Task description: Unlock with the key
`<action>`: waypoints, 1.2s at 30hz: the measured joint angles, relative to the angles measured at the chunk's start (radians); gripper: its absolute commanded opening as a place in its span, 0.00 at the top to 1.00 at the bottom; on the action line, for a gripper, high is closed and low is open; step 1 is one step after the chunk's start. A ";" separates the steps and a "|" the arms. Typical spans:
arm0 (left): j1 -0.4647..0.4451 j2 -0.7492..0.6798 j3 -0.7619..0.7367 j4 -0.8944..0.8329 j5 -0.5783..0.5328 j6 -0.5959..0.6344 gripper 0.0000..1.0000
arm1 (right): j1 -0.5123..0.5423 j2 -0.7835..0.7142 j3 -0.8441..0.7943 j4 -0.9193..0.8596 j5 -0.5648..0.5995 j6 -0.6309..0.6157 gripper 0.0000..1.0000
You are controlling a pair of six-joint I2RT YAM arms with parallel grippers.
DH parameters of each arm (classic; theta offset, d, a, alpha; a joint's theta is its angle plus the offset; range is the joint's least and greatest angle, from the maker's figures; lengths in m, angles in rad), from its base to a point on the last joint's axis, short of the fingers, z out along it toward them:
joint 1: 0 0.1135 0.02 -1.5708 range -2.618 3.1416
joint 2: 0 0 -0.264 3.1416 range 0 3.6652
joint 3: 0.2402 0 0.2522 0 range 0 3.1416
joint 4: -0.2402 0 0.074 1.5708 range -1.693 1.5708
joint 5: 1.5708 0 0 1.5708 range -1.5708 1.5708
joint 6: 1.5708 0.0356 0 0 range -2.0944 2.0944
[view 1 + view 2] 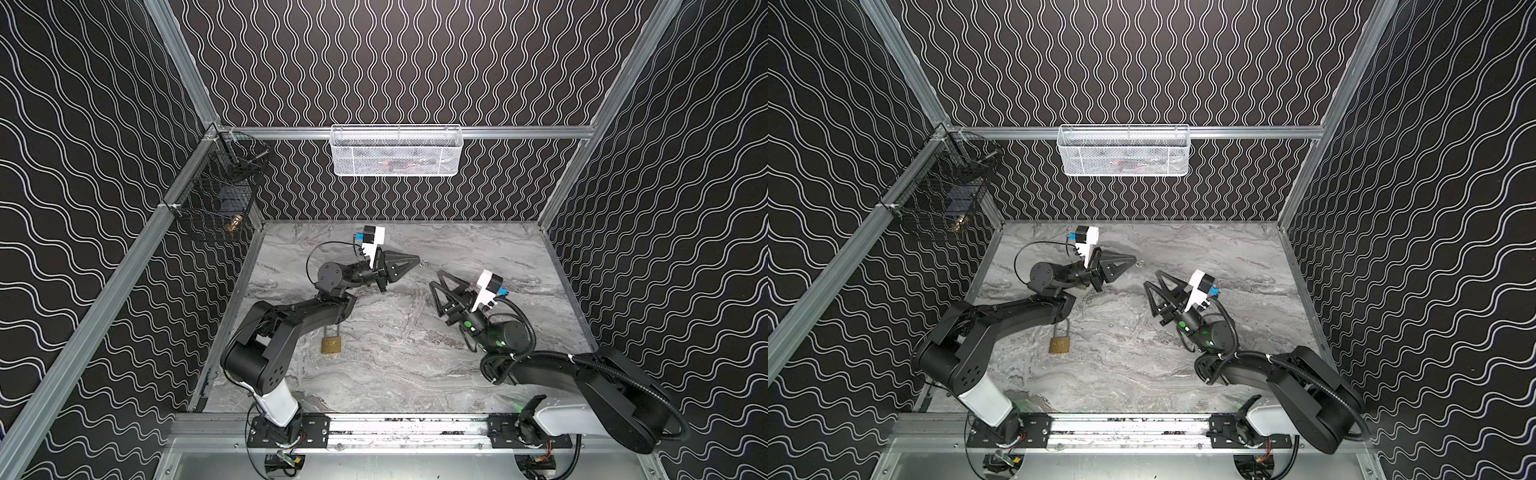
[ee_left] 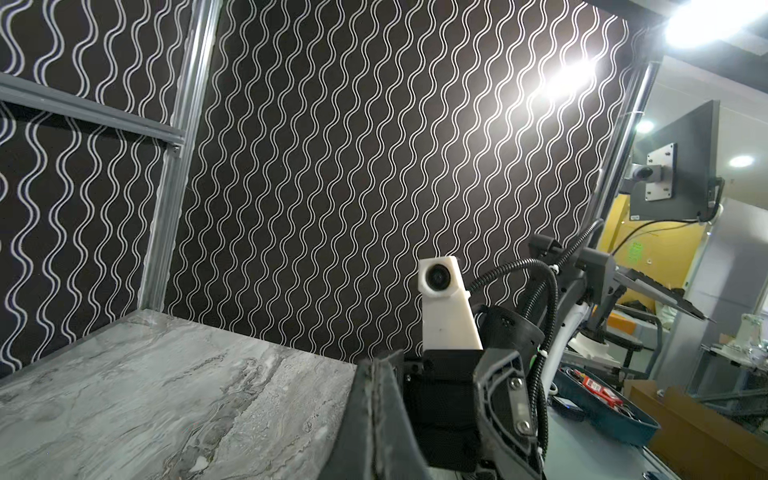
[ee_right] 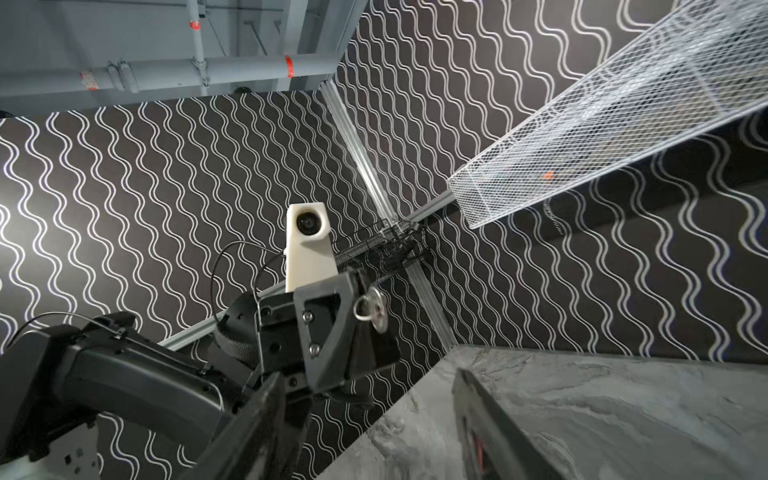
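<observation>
Key was clenched in the tip of my left claw. My right claw stood released and empty near it. The padlock lay on the worktop, partly under my left arm.

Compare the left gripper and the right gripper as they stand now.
The left gripper is shut, pinching the key; the right gripper stands open and empty. The left gripper sits nearer the back wall than the right gripper. Both have black triangular fingers, and neither touches the padlock.
</observation>
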 measured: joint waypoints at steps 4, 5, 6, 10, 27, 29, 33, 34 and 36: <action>0.041 0.026 0.018 -0.028 0.017 -0.049 1.00 | -0.014 -0.071 -0.067 -0.002 0.035 -0.048 0.06; 0.046 0.027 0.024 -0.054 0.029 -0.048 1.00 | -0.018 -0.094 -0.075 -0.005 0.040 -0.066 0.05; 0.047 0.021 0.030 -0.092 0.050 -0.042 1.00 | -0.024 -0.116 -0.077 -0.014 0.048 -0.085 0.04; 0.032 -0.100 0.134 -0.644 0.089 0.258 1.00 | -0.051 -0.229 -0.029 -0.187 0.061 -0.188 0.01; -0.059 -0.051 0.576 -2.324 -0.166 1.340 1.00 | -0.052 -0.030 -0.018 -0.515 -0.171 -0.589 0.01; -0.062 -0.072 0.541 -2.334 -0.166 1.361 1.00 | -0.052 -0.025 -0.020 -0.477 -0.198 -0.589 0.05; -0.065 -0.119 0.464 -2.316 -0.165 1.376 1.00 | -0.052 0.005 0.018 -0.452 -0.269 -0.582 0.07; -0.067 -0.127 0.456 -2.310 -0.164 1.380 1.00 | -0.052 0.014 0.019 -0.440 -0.286 -0.577 0.07; -0.068 -0.136 0.445 -2.288 -0.162 1.387 1.00 | -0.052 0.031 0.017 -0.421 -0.313 -0.570 0.10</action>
